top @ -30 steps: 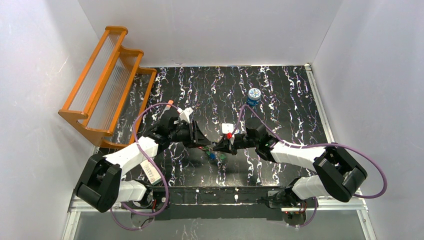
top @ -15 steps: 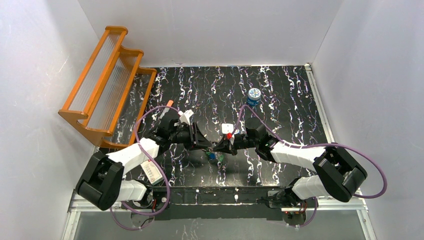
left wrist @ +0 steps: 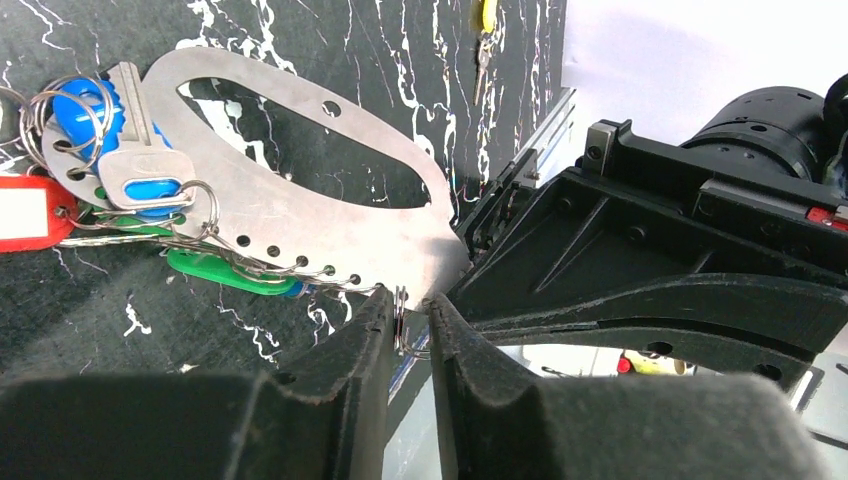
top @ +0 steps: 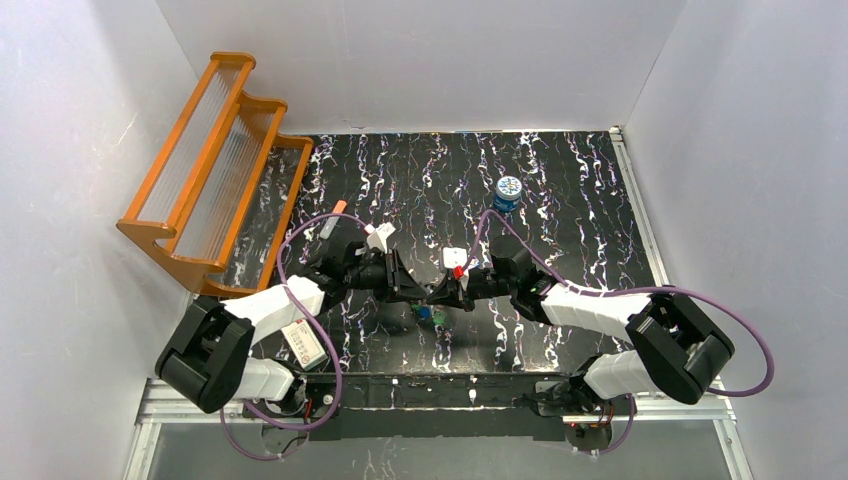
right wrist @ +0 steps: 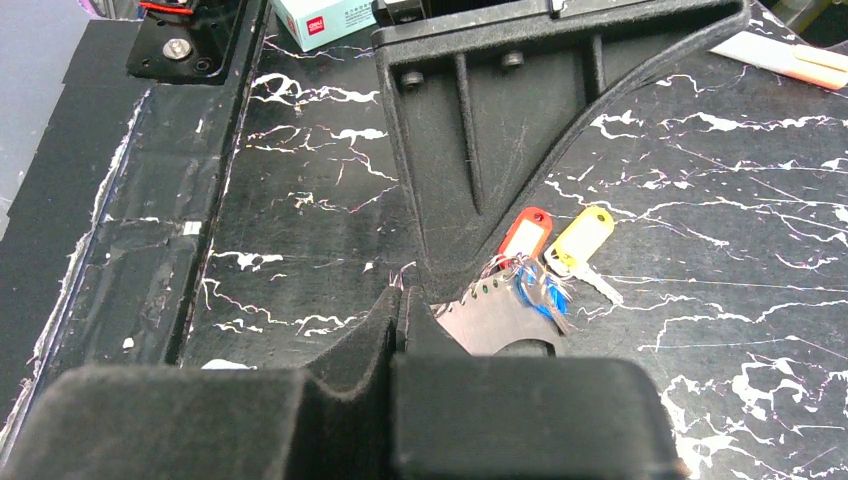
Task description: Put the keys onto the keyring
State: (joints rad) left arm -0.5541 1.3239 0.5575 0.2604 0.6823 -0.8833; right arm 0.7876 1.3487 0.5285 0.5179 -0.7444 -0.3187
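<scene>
The keyring (left wrist: 330, 225) is a flat oval loop of brushed silvery metal with a row of small holes punched along one edge. In the left wrist view its long axis runs from upper left down to lower right, above the black, white-veined table (left wrist: 120, 330) between the two arms. Its lower right end is pinched in the right claw (right wrist: 397, 300), whose fingers are pressed together on the thin band. The keys (left wrist: 140, 150) bunch at the other end on thin wire rings: one with a blue plastic head and a silver blade pointing up, one with a green head (left wrist: 225, 272) lying under the band, and a red tag (left wrist: 30, 210) with a blank white label. A yellow tag (right wrist: 583, 238) with its key lies flat on the table beside them. The left claw (left wrist: 408, 300) is nearly closed, with a small wire ring (left wrist: 400, 322) in the narrow gap; whether it squeezes that ring cannot be told. A white and teal box (right wrist: 335, 15) carries print too small to read.
</scene>
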